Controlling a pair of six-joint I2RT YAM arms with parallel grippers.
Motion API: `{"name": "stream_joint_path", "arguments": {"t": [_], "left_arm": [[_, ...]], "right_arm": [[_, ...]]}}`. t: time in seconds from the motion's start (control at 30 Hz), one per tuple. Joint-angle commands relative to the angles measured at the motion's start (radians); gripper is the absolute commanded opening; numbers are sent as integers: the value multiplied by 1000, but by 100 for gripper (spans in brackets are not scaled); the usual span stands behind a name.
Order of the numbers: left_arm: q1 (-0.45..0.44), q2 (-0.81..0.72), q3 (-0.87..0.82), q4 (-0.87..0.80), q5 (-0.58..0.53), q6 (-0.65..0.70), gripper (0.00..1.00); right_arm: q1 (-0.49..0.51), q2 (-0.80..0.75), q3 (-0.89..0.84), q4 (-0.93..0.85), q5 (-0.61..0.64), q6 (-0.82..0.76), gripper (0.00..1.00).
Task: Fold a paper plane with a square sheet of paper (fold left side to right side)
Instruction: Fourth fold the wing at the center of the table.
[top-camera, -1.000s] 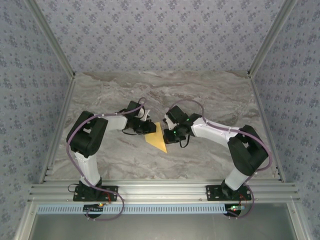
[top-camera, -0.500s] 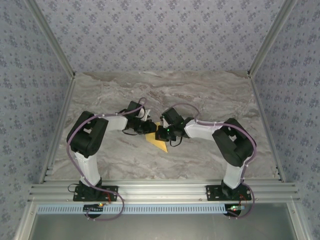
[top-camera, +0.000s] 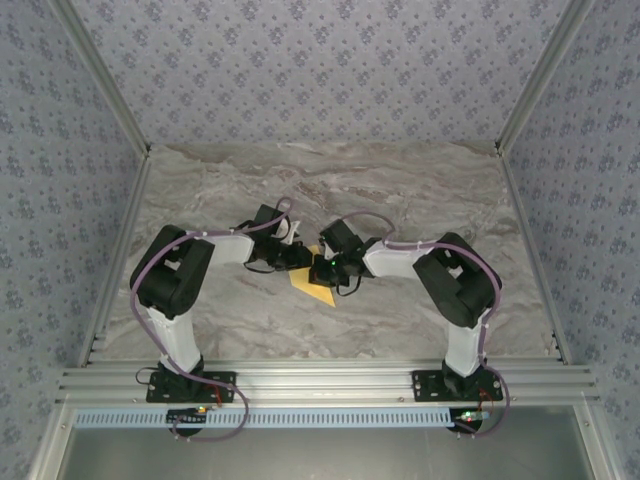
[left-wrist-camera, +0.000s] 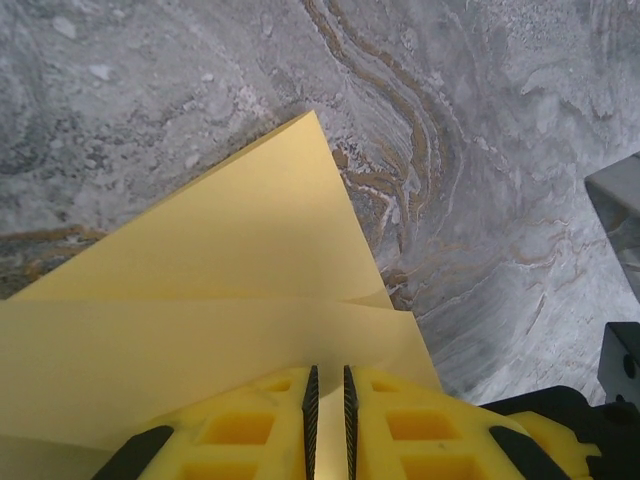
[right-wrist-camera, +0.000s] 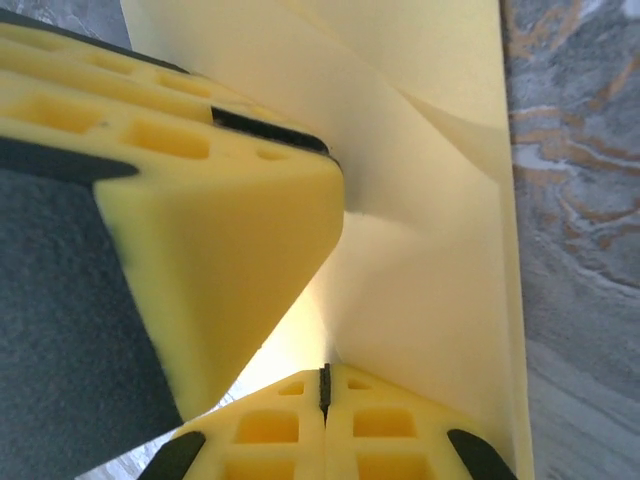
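Grey marble tabletop (top-camera: 400, 190): far edge and both side edges open. Centre blocked: left gripper (top-camera: 304, 258) and right gripper (top-camera: 319, 270) nose-to-nose on folded yellow-orange paper sheet (top-camera: 312, 290).

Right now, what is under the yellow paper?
The grey marbled table runs out from beneath the edges of the folded yellow paper. The patch directly beneath the paper is covered, so I cannot tell whether anything else lies there.

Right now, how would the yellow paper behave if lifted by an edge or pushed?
Probably floppy: the paper bows between folds. Likely very light, being a thin sheet. Pushed, it would probably slide or buckle on the smooth table.
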Motion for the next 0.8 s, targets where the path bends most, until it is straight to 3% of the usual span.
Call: {"name": "stream_joint_path", "arguments": {"t": [0.0,0.77], "left_arm": [[-5,-4,-14,-45,-30,6,17],[17,4,-32,-48,-52,12,17]], "right_arm": [[14,20,12,-93,25,-5,0],[18,-185,-279,-149,-5,20,0]]}}
